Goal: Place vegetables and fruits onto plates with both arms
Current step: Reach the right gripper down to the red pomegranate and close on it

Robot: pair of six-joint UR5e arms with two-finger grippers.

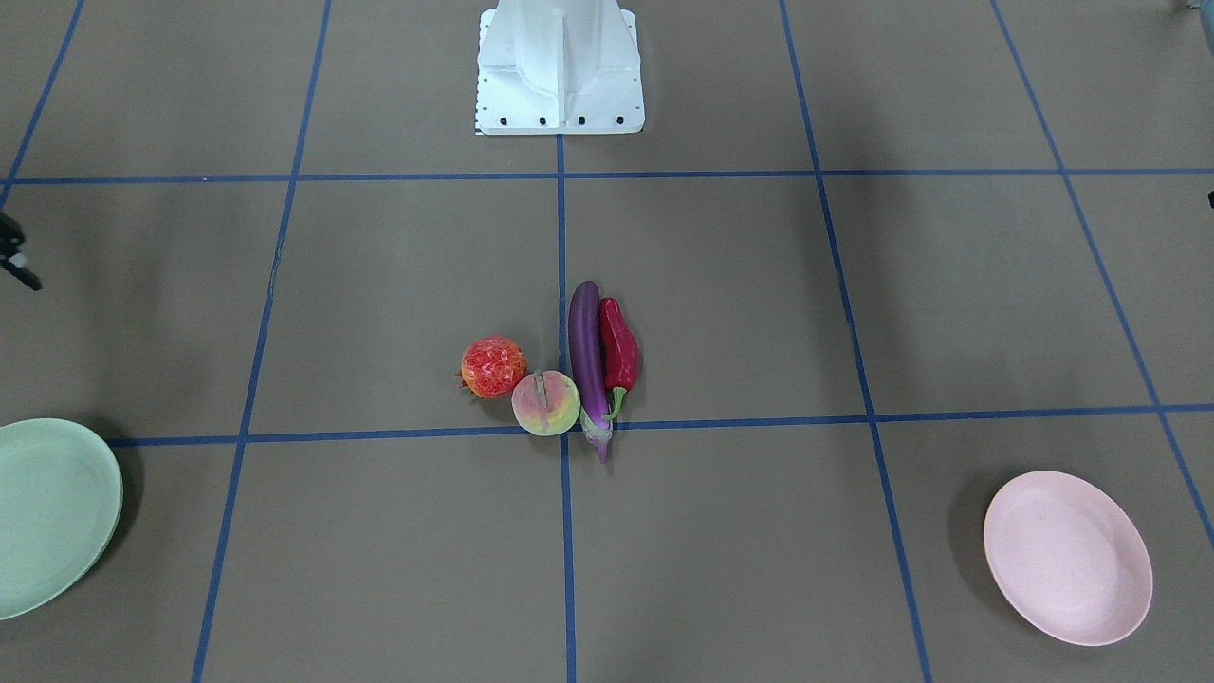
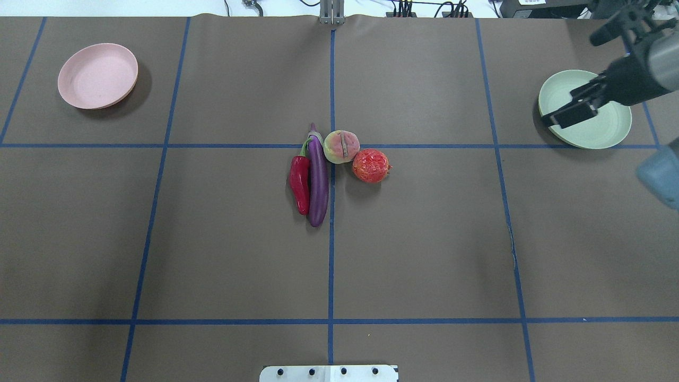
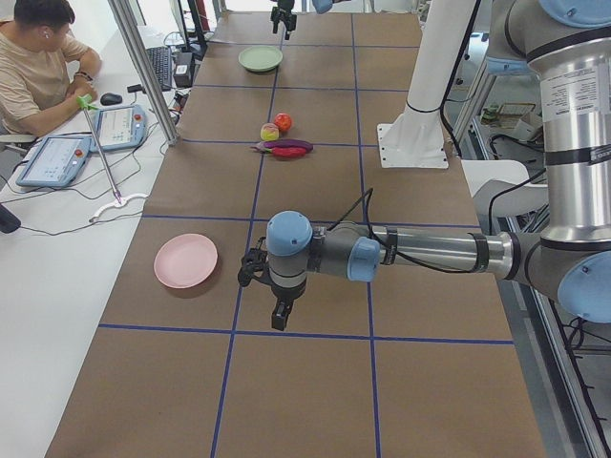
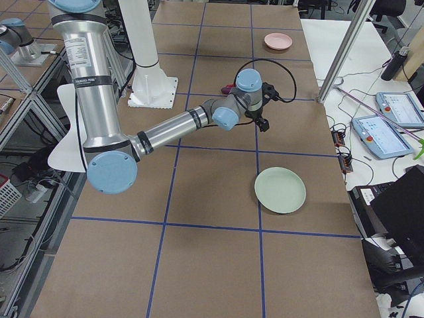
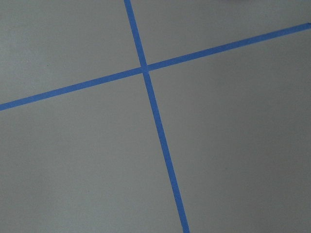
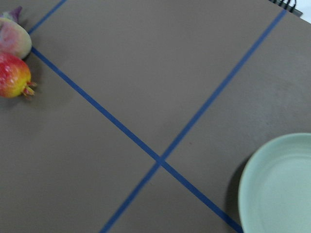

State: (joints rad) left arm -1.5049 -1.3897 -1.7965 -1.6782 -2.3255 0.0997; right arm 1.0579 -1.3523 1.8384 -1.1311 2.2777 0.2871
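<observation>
Overhead view: the right gripper (image 2: 561,109), a black two-finger pincer, hangs over the near-left rim of the pale mint-green round matte plastic plate (image 2: 610,132). Its fingers look parted, with plate showing between them, and we see nothing held.

At the centre of the brown paper-covered table (image 2: 212,239), gridded with blue tape, lies the long glossy purple eggplant (image 2: 318,185). The shorter glossy red pepper (image 2: 299,183) presses along its left flank. The round pink-and-yellow-green peach (image 2: 341,146), duller and with a seam across it, sits against the eggplant's cap end. It touches the round red-orange speckled pomegranate-like ball (image 2: 371,165). The pale pink round matte plate (image 2: 98,76) sits far left, well apart from the produce.

Front view: the white metal pedestal (image 1: 560,71) has a row of dark bolt heads along its foot.

Left side view: the left gripper (image 3: 278,320) points down over the paper beside the pink plate. We cannot tell whether it is parted or closed.

Right wrist view: the pomegranate ball's small spiky crown shows, and the mint plate's smooth rim is at lower right.

Left wrist view: only paper and crossing tape.
</observation>
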